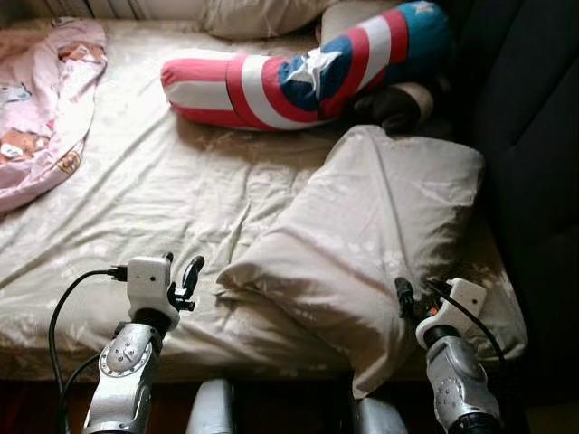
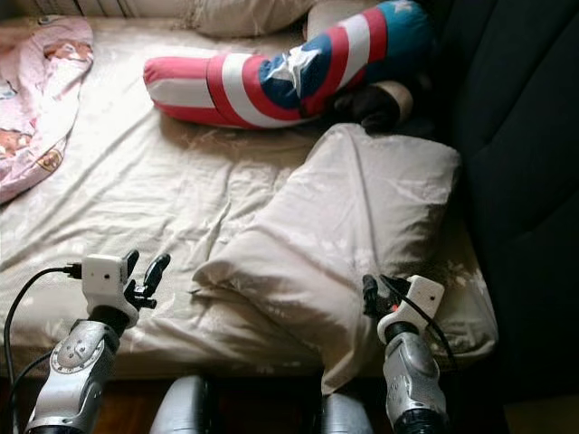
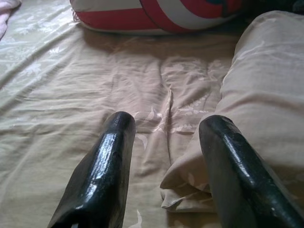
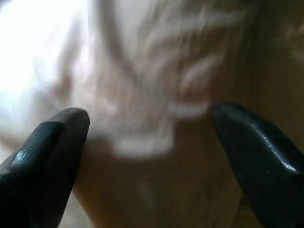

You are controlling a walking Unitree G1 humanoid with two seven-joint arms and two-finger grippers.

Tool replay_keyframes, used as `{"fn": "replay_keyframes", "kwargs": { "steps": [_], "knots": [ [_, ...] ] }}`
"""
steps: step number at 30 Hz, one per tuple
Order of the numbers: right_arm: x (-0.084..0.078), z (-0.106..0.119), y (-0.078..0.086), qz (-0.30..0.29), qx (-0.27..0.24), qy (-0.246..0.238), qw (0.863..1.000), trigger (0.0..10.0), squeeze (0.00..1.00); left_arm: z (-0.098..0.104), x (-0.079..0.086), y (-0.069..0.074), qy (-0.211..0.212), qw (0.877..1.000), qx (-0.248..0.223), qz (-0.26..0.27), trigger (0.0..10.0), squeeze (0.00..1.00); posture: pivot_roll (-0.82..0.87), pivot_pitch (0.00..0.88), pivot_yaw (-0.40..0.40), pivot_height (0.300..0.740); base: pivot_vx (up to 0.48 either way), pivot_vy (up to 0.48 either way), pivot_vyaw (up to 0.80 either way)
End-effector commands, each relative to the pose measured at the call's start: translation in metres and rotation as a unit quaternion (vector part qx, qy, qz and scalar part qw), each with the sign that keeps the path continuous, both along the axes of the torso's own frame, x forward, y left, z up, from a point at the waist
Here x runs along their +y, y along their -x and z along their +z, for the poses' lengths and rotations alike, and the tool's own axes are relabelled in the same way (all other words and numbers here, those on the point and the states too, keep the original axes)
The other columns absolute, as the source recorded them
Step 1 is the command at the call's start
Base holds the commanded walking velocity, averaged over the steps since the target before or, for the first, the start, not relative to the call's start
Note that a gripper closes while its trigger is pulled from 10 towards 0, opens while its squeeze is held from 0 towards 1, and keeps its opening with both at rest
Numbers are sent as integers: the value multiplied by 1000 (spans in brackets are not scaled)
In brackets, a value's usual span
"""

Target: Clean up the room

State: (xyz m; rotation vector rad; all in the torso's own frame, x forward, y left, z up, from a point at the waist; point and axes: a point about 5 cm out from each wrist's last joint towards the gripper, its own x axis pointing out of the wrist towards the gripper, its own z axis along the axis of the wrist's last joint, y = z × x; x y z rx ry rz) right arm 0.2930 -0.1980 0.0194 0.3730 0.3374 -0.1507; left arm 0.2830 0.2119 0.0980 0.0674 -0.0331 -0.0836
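Note:
A beige pillow (image 1: pixel 371 244) lies askew on the bed's near right side, one corner hanging over the front edge. My left gripper (image 1: pixel 181 276) is open just left of the pillow's left corner (image 3: pixel 190 187), fingers (image 3: pixel 107 161) resting above the sheet. My right gripper (image 1: pixel 416 294) is open at the pillow's lower right part, its fingers (image 4: pixel 256 152) spread right against the blurred pillow fabric (image 4: pixel 142 109). A long red, white and blue star-patterned bolster (image 1: pixel 298 72) lies across the far side of the bed.
A pink printed blanket (image 1: pixel 45 99) is bunched at the far left. Another beige pillow (image 1: pixel 253 14) lies at the head of the bed. A dark upholstered wall or seat (image 1: pixel 534 136) runs along the right. The wrinkled beige sheet (image 1: pixel 154 199) spreads between.

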Motion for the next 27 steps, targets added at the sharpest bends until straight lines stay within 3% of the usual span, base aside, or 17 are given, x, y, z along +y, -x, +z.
{"fn": "replay_keyframes", "kwargs": {
  "steps": [1,2,3,4,8,16,24,27],
  "knots": [
    [-10,-9,5,-8,37,10,999,10000,898,-1,5,4,-3,1000,6,4,10000,0,43,240,-25,632,0,0,0],
    [-11,-9,5,-13,40,8,999,10000,506,-1,5,4,-3,1000,5,5,10000,0,50,245,-22,632,0,0,0],
    [-12,-9,5,-17,40,5,999,10000,506,0,6,4,-3,1000,5,5,10000,0,50,245,-22,632,0,0,0],
    [-13,-10,4,-19,42,-5,999,10000,0,0,6,5,-3,1000,5,5,10000,0,54,249,-18,632,0,0,0],
    [-13,-10,1,-14,49,-20,999,10000,0,1,8,6,-6,1000,5,5,10000,0,65,248,-13,632,0,0,0],
    [2,-26,5,-1,91,-139,986,10000,0,5,10,8,-11,1000,1,0,10000,0,87,238,6,632,0,0,0],
    [21,-39,17,57,121,-181,974,10000,0,9,12,9,-18,1000,2,-5,10000,0,94,248,22,632,0,0,0],
    [25,-43,21,73,133,-175,973,10000,0,9,12,9,-19,1000,3,-6,10000,0,96,253,25,632,0,0,0]
  ]
}}
